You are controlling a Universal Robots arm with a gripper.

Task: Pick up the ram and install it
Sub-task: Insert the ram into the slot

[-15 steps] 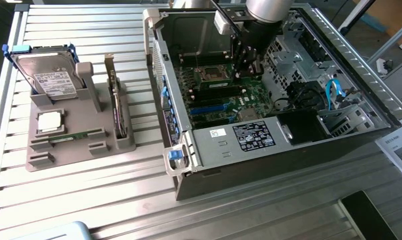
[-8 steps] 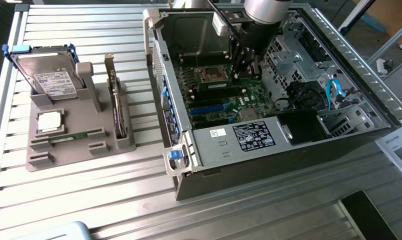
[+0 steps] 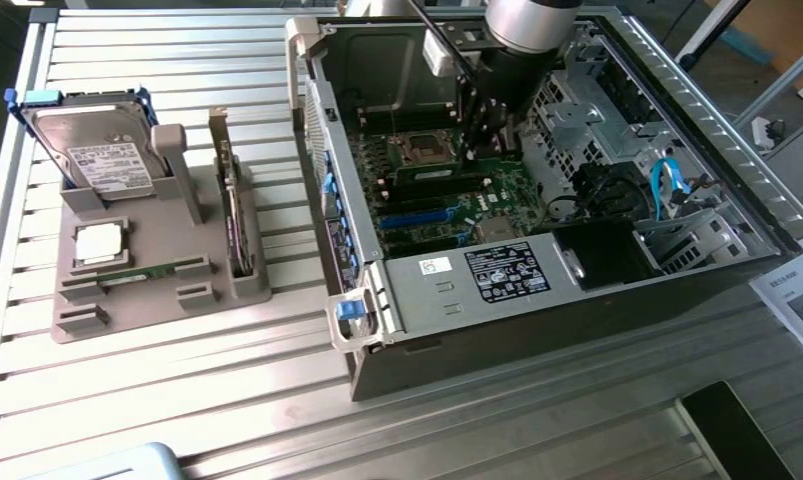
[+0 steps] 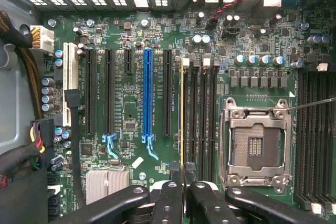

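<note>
The ram (image 4: 182, 114) is a thin green stick seen edge-on, standing upright over the motherboard (image 4: 126, 103). My gripper (image 4: 182, 176) is shut on its end at the bottom of the wrist view, one black finger on each side. The stick's lower edge lies along the outermost of the black memory slots (image 4: 202, 119), beside the empty processor socket (image 4: 257, 145); whether it touches the slot I cannot tell. In the exterior view my gripper (image 3: 488, 150) reaches down into the open computer case (image 3: 374, 240) above the board.
A grey holder (image 3: 134, 300) at the exterior view's left carries a hard drive (image 3: 101, 150), an upright card (image 3: 228, 200) and a second green stick (image 3: 148, 271). Inside the case are a blue slot (image 4: 147, 95), a drive cage (image 3: 601, 110) and cables (image 3: 661, 185).
</note>
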